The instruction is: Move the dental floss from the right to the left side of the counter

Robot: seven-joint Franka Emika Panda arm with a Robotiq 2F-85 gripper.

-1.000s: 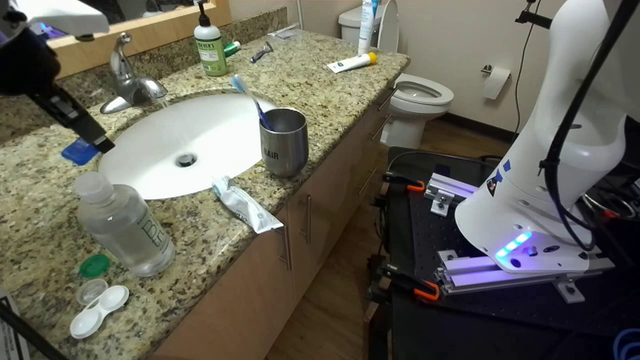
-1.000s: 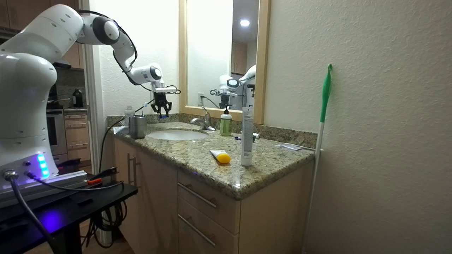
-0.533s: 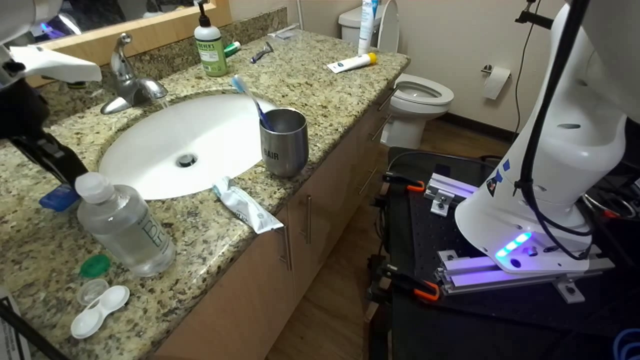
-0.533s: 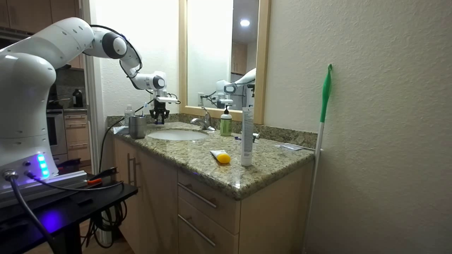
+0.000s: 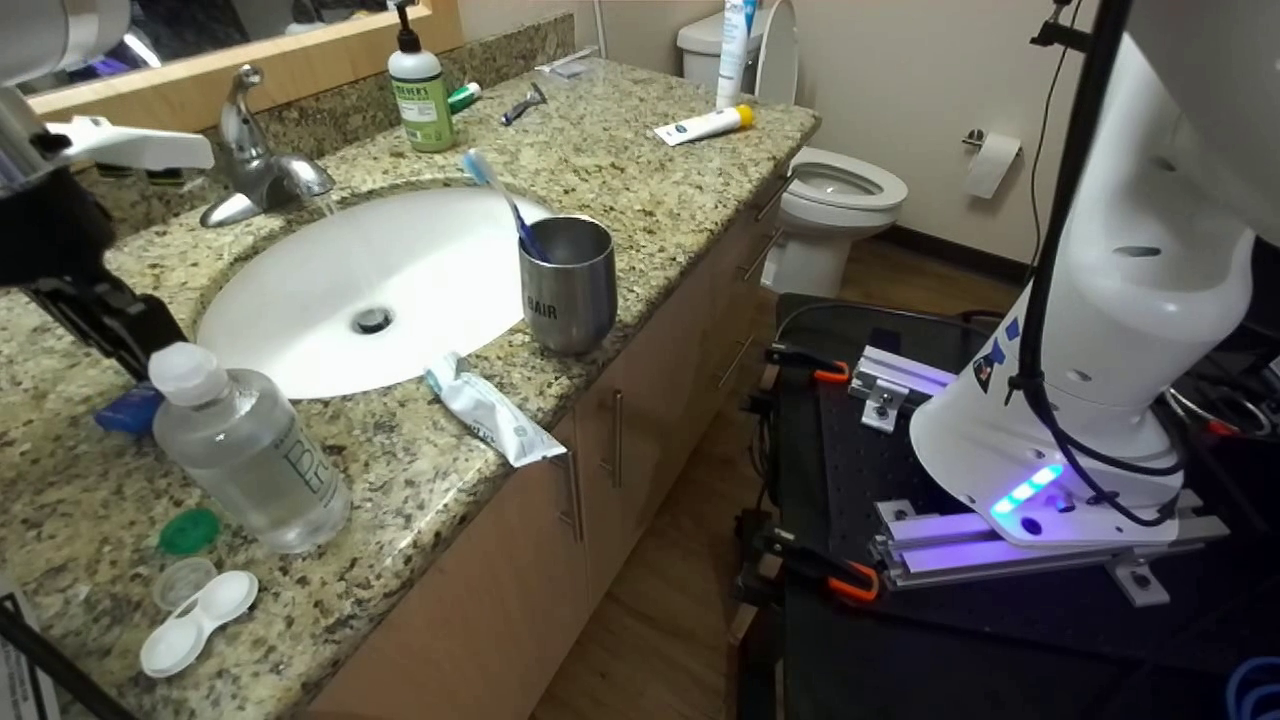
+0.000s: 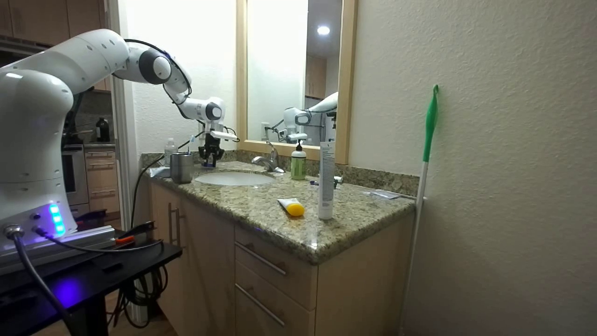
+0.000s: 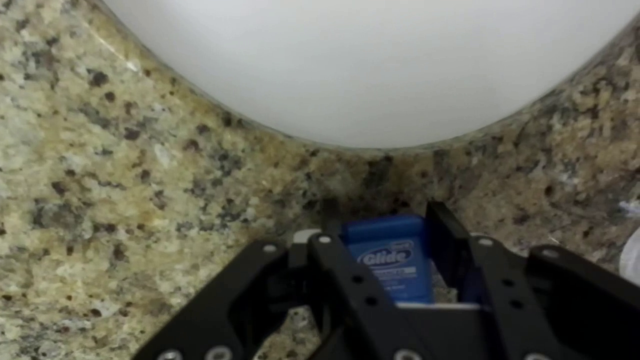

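My gripper [image 7: 382, 214] is shut on the dental floss [image 7: 395, 265], a small flat blue container marked "Glide", with one finger at each side edge. In an exterior view the floss [image 5: 128, 411] shows under my gripper [image 5: 150, 365], partly behind the clear bottle. It is at or just above the granite counter [image 5: 640, 190]; I cannot tell whether it touches. In an exterior view, my gripper [image 6: 211, 162] is low over the counter [image 6: 252, 203] beyond the sink, with a bit of the floss [image 6: 208, 165] below it. The floss's lower end is hidden in the wrist view.
The clear bottle [image 5: 255, 465] stands close to my gripper. A green cap [image 5: 190, 532] and white lens case [image 5: 200, 620] lie nearby. The white sink [image 5: 320, 300], faucet [image 5: 260, 170], metal cup [image 5: 570, 300] with toothbrush, and crumpled tube [image 5: 495, 412] are alongside.
My gripper has come down with the floss from above the sink's edge to near the counter surface behind the clear bottle. In the last half second it has shifted only slightly.
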